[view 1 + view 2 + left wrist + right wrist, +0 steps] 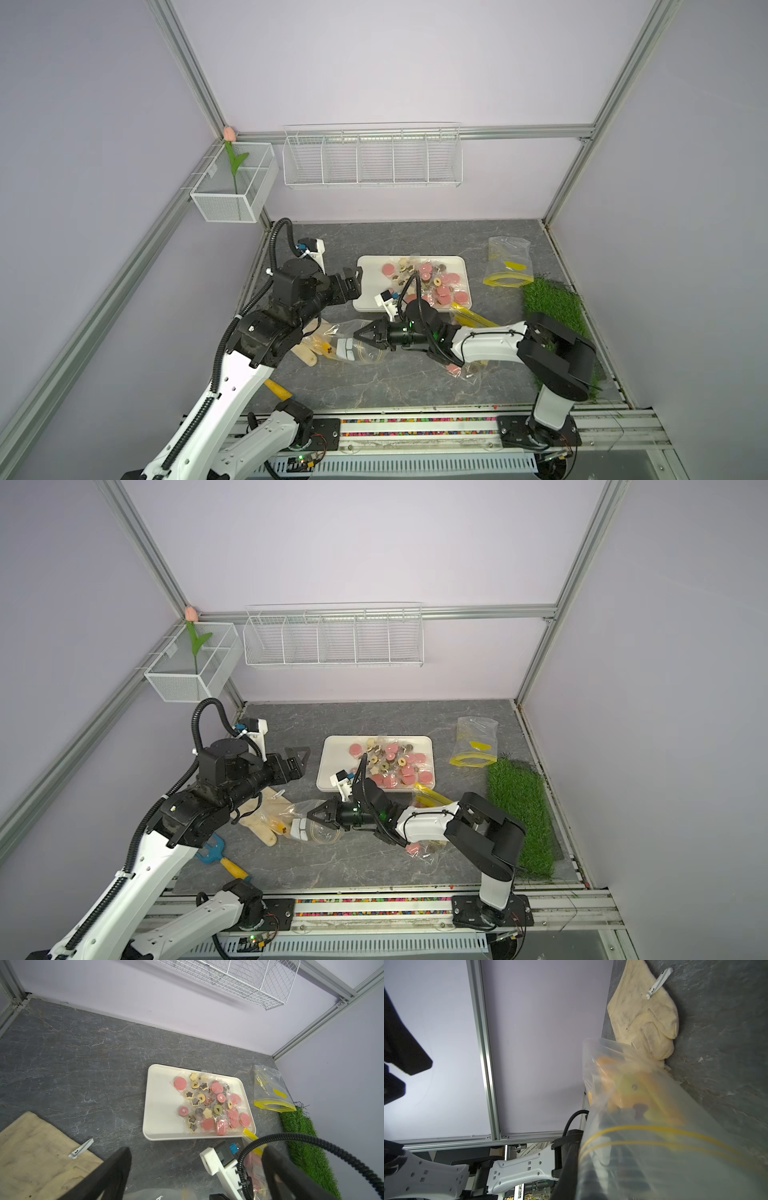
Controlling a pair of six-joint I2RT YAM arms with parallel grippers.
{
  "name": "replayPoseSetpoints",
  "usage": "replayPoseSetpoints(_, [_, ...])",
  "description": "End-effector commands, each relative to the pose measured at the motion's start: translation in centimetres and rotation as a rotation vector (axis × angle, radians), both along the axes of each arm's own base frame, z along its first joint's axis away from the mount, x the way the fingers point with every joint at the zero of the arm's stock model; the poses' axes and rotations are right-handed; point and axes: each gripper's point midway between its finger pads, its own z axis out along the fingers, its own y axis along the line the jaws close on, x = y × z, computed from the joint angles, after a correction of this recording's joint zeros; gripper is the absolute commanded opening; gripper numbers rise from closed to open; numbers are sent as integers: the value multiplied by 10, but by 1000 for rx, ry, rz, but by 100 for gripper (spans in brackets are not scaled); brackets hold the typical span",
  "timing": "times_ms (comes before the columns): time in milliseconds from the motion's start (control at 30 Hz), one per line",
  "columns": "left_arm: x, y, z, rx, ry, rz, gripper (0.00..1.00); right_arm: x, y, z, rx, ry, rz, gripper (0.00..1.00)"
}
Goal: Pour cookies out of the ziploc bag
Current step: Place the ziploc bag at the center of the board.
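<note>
Cookies [209,1103]: heaped on white tray [162,1126], some in a zip bag on bench [395,386]. Left gripper [355,280]: fingers apart, empty. Right gripper [357,333]: fingers together, pinching clear bag [353,351], likely clearing it.

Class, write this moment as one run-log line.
cookies: mostly on tray | left pincer: open, empty | right pincer: shut on clear bag

Two zip bags [509,262], one glove [259,823] and one grass mat [552,303] are lying on the desk [415,386]; one tray [368,270] is carrying cookies [442,286] too crowded to count.
</note>
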Motion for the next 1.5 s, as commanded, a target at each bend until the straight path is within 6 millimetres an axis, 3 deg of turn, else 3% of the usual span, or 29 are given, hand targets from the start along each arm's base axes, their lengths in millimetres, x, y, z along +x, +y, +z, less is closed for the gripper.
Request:
replayPoseSetpoints(0, [6,-2,-1,-3,2,9,100,3,-16,-11,-66,-18,-15,7])
replayPoseSetpoints(433, [9,-1,-9,18,9,15,100,-7,-45,-58,-242,10,5,8])
replayPoseSetpoints(767, [9,-2,-11,23,11,7,100,-5,-74,-52,-423,-117,-21,13])
replayPoseSetpoints(900, [9,0,-13,36,14,17,100,-5,-78,-59,-494,-149,7,15])
replayPoseSetpoints(933, [10,1,-14,37,13,21,100,0,-72,-49,-482,-168,9,16])
replayPoseSetpoints(1300, [8,1,-16,39,25,14,100,5,-80,-44,-546,-242,4,41])
replayPoseSetpoints(1467, [7,1,-17,37,25,15,100,1,-91,-38,-593,-296,25,46])
